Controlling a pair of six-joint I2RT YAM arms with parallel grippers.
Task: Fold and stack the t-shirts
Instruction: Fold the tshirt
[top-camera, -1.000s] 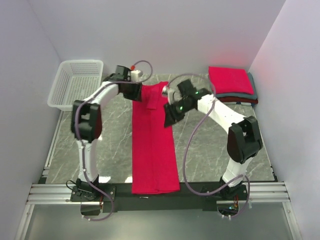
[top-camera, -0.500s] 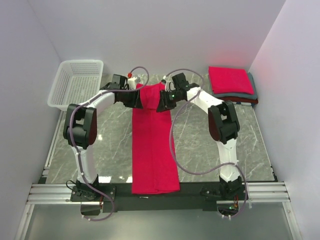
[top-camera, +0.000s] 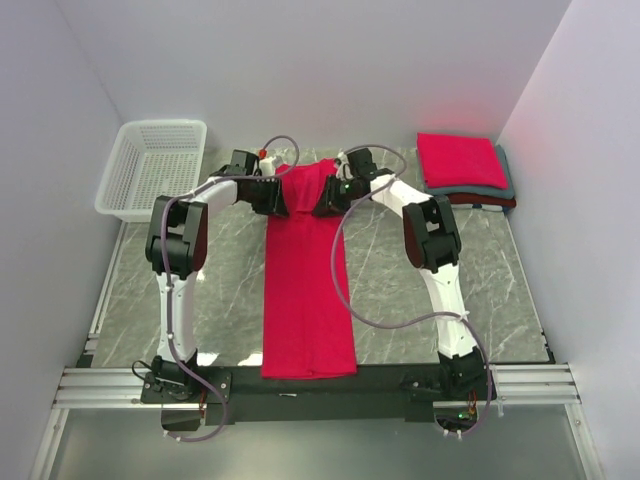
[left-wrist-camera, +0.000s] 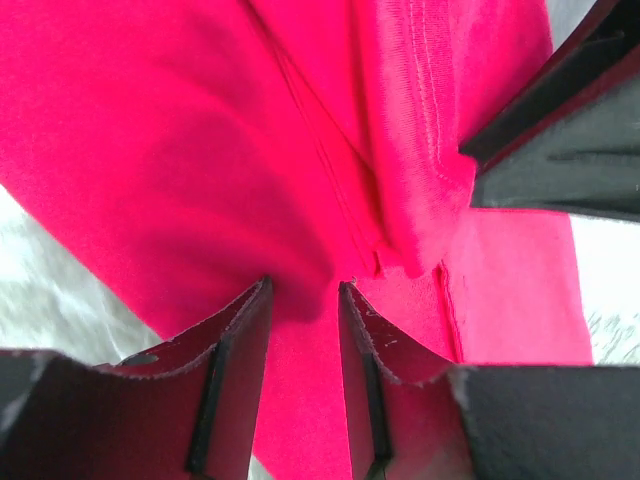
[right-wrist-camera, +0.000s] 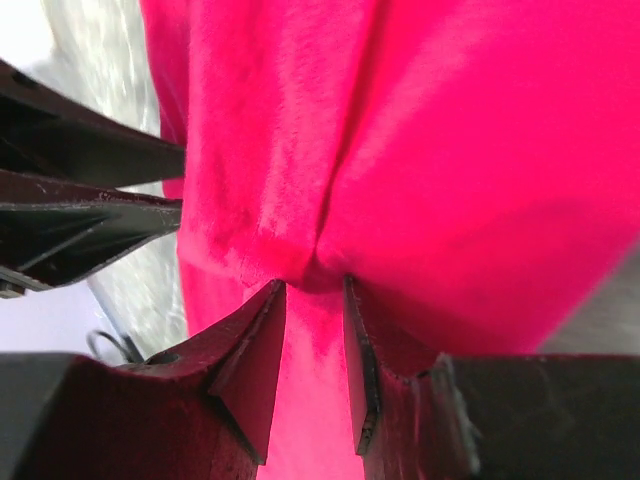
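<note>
A white lattice basket (top-camera: 155, 170) sits at the grey marble table's (top-camera: 230, 290) far-left corner.

A shirt (top-camera: 308, 290) lies lengthwise down the middle of the surface (top-camera: 420, 290), a basket (top-camera: 118, 185) at its far left, a stack of folded shirts (top-camera: 462, 168) at far right.

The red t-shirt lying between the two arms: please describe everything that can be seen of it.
The red t-shirt is bright crimson, made of soft plain cloth with stitched seams. It is folded into a long narrow strip and lies flat on the grey marbled table, reaching the table's near edge. Its far end is gathered, pinched on its left side by the left hand and on its right side by the right hand.
</note>
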